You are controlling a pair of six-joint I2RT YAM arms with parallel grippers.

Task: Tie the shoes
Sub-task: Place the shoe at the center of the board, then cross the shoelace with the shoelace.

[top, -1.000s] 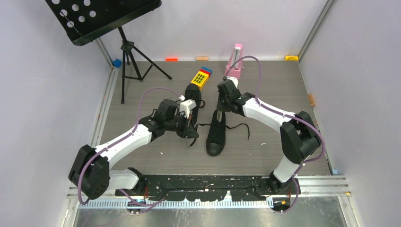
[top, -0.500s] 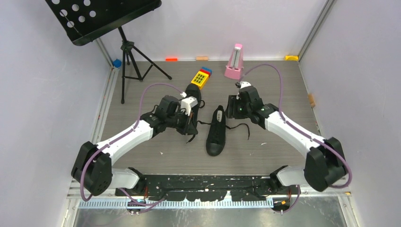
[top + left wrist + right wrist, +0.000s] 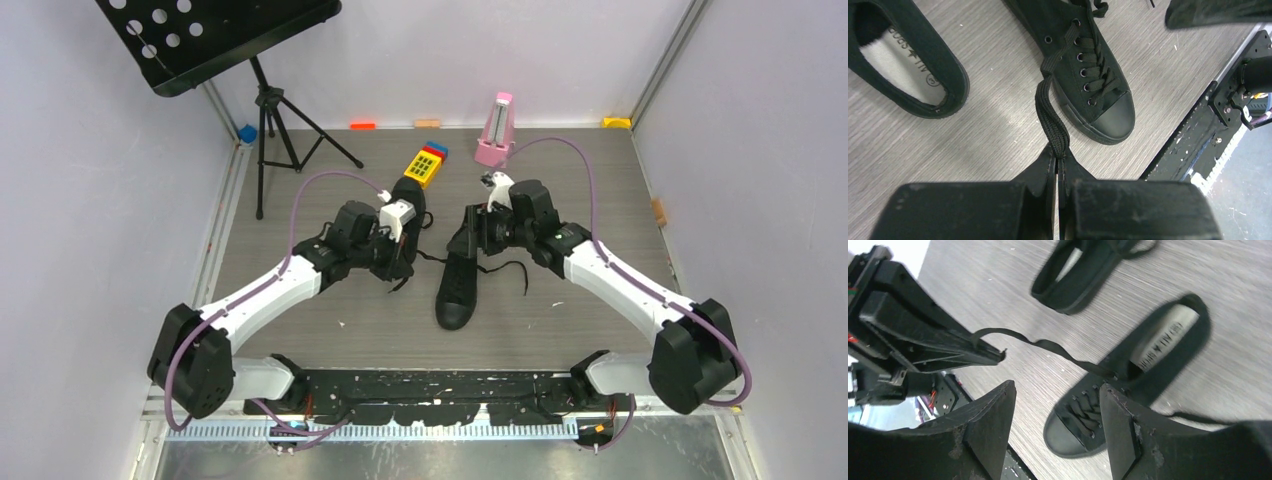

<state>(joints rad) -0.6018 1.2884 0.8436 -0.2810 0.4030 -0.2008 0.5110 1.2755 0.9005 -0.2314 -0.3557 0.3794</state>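
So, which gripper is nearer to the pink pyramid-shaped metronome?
Right. The right gripper hangs above the black canvas sneaker, in front of the pink metronome; the left gripper is further left, pinching the sneaker's lace.

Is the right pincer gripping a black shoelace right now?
No, the right pincer stands open and empty above the laced black canvas sneaker.

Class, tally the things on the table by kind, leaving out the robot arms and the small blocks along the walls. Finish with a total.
Shoes: 2, near shoe and far shoe
Music stand: 1
Metronome: 1
Toy keypad: 1
Total: 5
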